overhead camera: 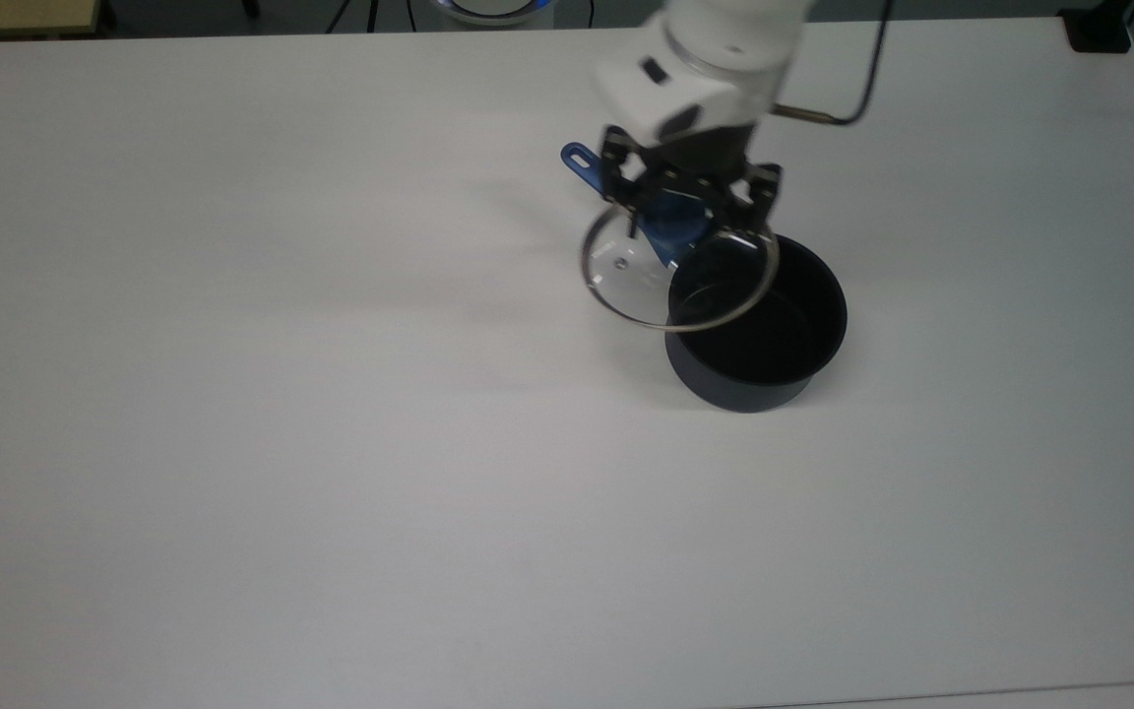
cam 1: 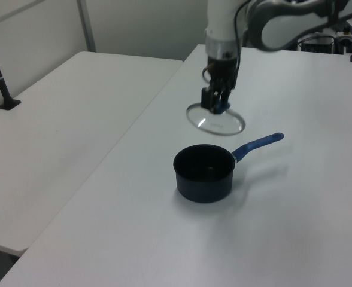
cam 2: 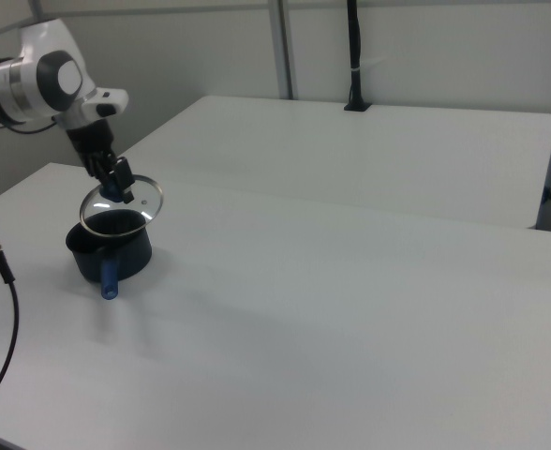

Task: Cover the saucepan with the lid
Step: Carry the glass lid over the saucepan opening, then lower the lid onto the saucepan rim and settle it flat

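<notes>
- Tool (overhead camera: 687, 212) pinching the blue knob (overhead camera: 673, 228) of the lid (overhead camera: 677, 276), fingers pressed against the knob from either side; the lid hangs in the air, clear of the table (overhead camera: 331, 443).
- Lid rim, top view: tilted, its lower-right arc overlapping the upper-left part of the saucepan (overhead camera: 756, 325) mouth, its left arc over bare table. It is not seated on the pan.
- Lid, left view (cam 1: 215, 119): above and behind the saucepan (cam 1: 204, 172), apart from the pan rim. Right view (cam 2: 122, 208): lid just over the saucepan (cam 2: 116, 251) mouth.
- Saucepan: upright on the table, black inside, standing at the top view's right of centre. Its blue handle (cam 1: 258, 144) runs to the left view's right; in the top view the handle tip (overhead camera: 579, 158) with its oval hole shows beside the tool.
- Open room: wide bare table at the top view's left and along the near edge; narrower strip between the pan and the top view's right edge.
- Second table (cam 1: 56, 119) adjoining at the left view's left, a seam between them.
</notes>
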Controlling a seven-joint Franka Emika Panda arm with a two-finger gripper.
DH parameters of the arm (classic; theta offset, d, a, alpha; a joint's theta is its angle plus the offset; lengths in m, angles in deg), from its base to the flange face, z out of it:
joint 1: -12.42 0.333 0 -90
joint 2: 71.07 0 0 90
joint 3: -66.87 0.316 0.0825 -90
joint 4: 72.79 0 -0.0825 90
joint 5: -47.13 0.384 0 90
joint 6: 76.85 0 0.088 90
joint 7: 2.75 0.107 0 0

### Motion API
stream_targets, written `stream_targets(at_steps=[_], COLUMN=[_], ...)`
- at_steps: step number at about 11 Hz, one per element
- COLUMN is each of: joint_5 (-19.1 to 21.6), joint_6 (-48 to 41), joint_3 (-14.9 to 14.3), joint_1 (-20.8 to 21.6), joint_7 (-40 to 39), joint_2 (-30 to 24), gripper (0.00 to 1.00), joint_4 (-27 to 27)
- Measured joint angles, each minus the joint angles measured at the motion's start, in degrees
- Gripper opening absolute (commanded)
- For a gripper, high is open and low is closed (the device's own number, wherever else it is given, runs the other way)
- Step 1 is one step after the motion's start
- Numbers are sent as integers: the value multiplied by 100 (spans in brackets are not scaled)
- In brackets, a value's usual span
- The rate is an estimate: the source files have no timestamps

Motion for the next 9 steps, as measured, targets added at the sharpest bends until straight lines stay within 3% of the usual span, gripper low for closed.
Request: stream_targets(at_steps=[4, 9], joint_5=[-276, -278], joint_6=[0, 0], joint_3=[-2, 11], joint_1=[508, 671], joint_7=[482, 657], joint_2=[743, 871], gripper=[41, 41], joint_4=[-469, -507])
